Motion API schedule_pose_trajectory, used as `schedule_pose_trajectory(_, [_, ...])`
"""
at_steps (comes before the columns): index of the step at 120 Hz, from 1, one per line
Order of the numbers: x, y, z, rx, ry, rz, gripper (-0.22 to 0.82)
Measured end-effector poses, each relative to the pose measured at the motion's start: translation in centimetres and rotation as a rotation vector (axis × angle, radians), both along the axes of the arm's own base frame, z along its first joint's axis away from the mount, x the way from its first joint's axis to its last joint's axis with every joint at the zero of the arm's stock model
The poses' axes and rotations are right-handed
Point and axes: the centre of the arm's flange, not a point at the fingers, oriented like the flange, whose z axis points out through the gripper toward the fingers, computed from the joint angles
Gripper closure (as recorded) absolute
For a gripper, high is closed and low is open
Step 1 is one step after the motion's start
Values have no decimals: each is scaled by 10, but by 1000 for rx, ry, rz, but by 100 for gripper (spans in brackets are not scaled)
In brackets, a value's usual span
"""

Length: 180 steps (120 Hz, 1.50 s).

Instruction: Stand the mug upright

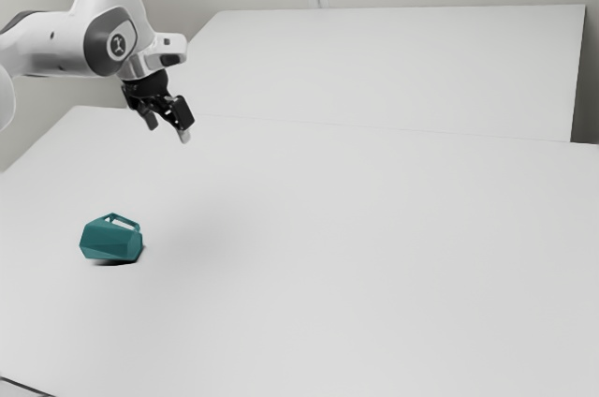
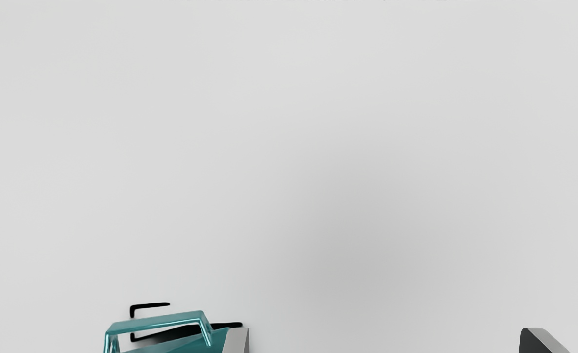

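One faceted teal mug [image 1: 110, 242] lies on its side, angular handle [image 2: 156, 320] upward, apart from the spread hand [image 1: 168, 130].

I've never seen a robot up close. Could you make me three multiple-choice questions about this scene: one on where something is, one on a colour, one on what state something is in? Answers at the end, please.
1. Where is the gripper?
A) Pressed flat on the table
B) Under the table
C) In the air over the table

2. What colour is the mug?
A) Teal
B) Red
C) Yellow

3. How is the mug resting?
A) Upright
B) On its side
C) Upside down

Answers:
1: C, the exterior view shows a gap between fingertips and tabletop.
2: A, both views show a blue-green body.
3: B, its body lies lengthwise on the table, with the handle uppermost.
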Motion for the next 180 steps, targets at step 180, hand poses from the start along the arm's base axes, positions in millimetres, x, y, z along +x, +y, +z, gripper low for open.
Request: schedule_pose_trajectory(180, [-77, 300, -187, -549, 215, 214, 0])
